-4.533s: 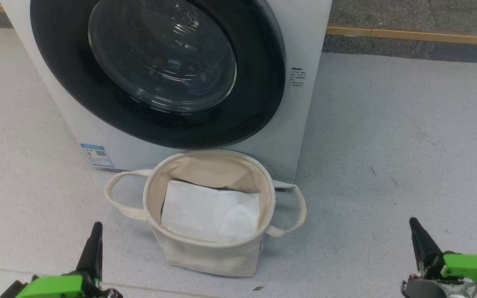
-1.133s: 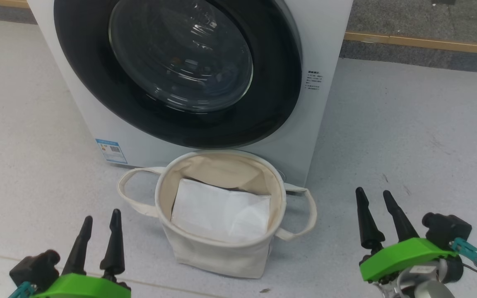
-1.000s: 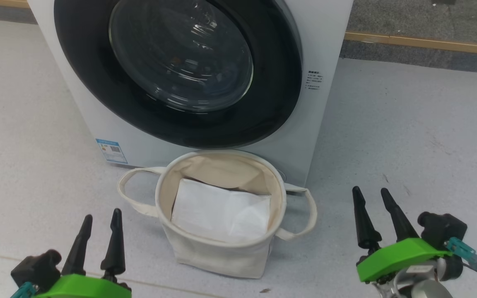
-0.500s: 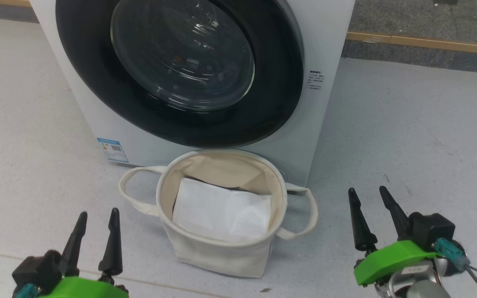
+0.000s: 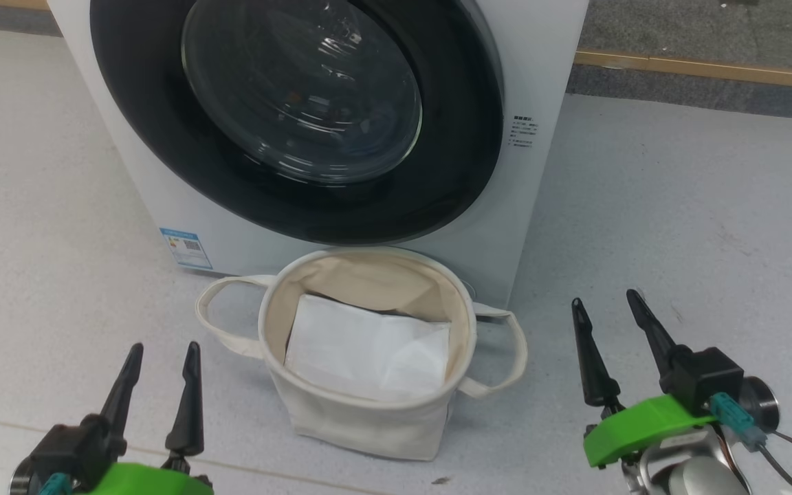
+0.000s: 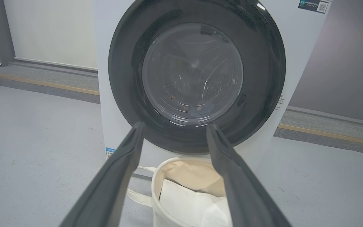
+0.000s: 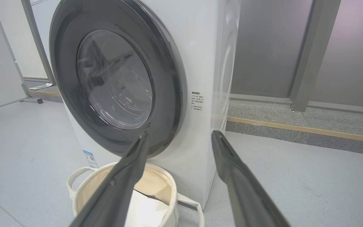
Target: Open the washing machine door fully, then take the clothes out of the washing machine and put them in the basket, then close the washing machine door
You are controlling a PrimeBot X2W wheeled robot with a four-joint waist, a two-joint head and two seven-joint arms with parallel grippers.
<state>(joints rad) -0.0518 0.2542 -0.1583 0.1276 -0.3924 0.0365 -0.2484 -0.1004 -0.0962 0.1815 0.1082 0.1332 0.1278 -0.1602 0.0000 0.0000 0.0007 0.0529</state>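
**Right pincer [image 5: 603, 297] edges higher**

Head view: it stands wide and empty; left pincer [image 5: 164, 346] also wide, lower. Round cream canvas basket [image 5: 355, 426] sits under the shut black-rimmed glass door [image 5: 300, 89], ready for laundry. Left wrist view: fingers [image 6: 118, 176] frame the door. Right wrist view: they bracket its right edge, likely the pull side

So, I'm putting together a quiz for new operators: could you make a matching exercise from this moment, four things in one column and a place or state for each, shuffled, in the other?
Things
1. washing machine door
2. basket
3. left gripper
4. right gripper

Places and states
a. open and empty, to the right of the basket
b. closed, on the front of the washing machine
c. stands on the floor, with a white sheet inside
d. open and empty, to the left of the basket

Pairs: 1-b, 2-c, 3-d, 4-a
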